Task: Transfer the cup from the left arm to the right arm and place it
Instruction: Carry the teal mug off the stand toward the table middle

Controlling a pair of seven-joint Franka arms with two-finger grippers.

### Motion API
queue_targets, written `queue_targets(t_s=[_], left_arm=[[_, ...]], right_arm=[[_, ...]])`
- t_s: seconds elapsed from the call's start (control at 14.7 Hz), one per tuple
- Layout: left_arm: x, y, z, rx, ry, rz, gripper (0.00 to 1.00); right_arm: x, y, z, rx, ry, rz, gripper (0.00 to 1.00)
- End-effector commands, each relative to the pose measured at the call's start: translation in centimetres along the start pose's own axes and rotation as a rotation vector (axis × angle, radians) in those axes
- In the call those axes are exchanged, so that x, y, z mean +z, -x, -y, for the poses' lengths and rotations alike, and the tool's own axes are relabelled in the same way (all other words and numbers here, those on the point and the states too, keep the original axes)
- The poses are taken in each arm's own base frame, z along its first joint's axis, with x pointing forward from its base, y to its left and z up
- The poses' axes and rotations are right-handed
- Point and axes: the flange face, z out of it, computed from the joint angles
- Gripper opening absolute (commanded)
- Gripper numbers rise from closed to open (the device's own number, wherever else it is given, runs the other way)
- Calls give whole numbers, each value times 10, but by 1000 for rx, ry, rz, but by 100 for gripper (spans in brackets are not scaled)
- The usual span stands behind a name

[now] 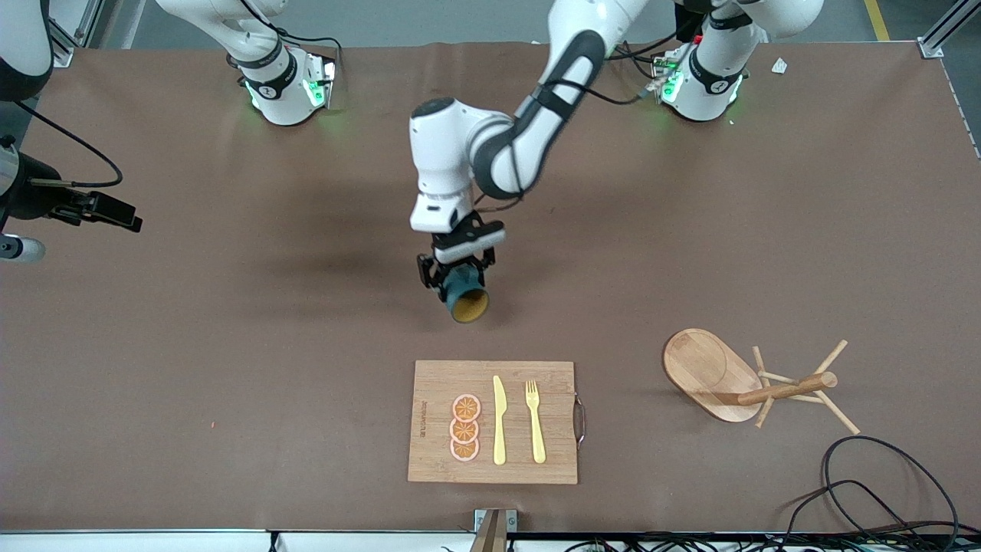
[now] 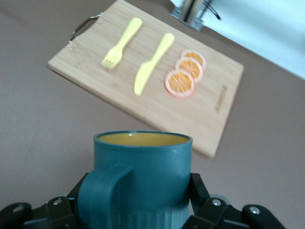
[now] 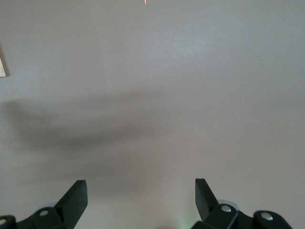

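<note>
Front view: a brown surface [image 1: 230, 345] carries a cutting board [image 1: 429, 460]. The left hand [image 1: 454, 270] hangs above bare brown, clamped on the cup [image 1: 466, 295].

Left wrist view: the cup [image 2: 143, 176], handle visible, hangs near the board [image 2: 209, 119].

Right wrist view: the right hand [image 3: 141, 195] waits, fingers [image 3: 76, 195] apart.

I count one cup [image 1: 466, 295], one cutting board [image 1: 429, 383], three orange slices [image 1: 465, 428], one yellow knife [image 1: 499, 420], one yellow fork [image 1: 535, 422], one wooden rack [image 1: 747, 383], and two robot arms.
</note>
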Motion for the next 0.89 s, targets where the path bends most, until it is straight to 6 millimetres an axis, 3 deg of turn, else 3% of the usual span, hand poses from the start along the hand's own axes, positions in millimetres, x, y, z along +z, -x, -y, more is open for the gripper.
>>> queue_targets(t_s=[0.0, 0.14, 0.41, 0.55, 0.82], left_arm=[[16, 62, 5, 184, -2, -189, 70], [32, 101, 14, 259, 48, -317, 69], [32, 161, 24, 340, 183, -498, 70], [37, 182, 32, 332, 259, -578, 70], [87, 206, 64, 321, 396, -776, 70]], right_arm=[[19, -2, 11, 27, -6, -5, 100], [30, -3, 15, 33, -6, -10, 100], [47, -3, 31, 57, -4, -15, 100], [50, -2, 36, 77, -3, -12, 100], [66, 2, 61, 119, 3, -8, 100]])
